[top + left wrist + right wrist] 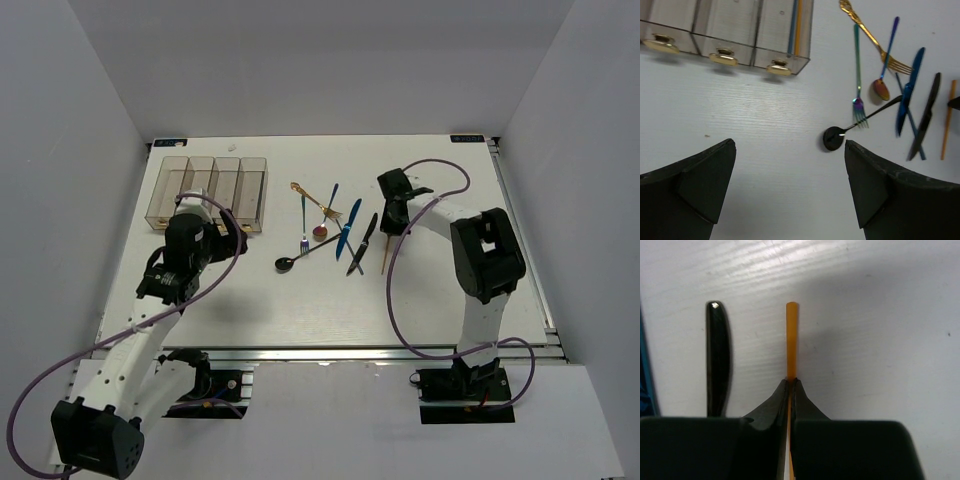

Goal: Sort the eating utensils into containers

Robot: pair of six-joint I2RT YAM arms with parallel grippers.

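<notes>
Four joined clear brownish containers [210, 190] stand at the far left; the rightmost one [785, 30] holds a blue and an orange chopstick [797, 25]. Utensils lie mid-table: gold fork [870, 37], green fork [857, 75], black spoon [835, 137], blue-handled spoon [882, 87], blue knife, blue chopstick, black knife [927, 117]. My right gripper [791, 382] is shut on an orange chopstick [791, 335] low over the table, beside the black knife [717, 355]. My left gripper [790, 165] is open and empty, near the containers, left of the black spoon.
The table's right edge rail [525, 240] runs behind the right arm. Purple cables [400, 300] loop off both arms over the near table. White walls enclose the table on three sides.
</notes>
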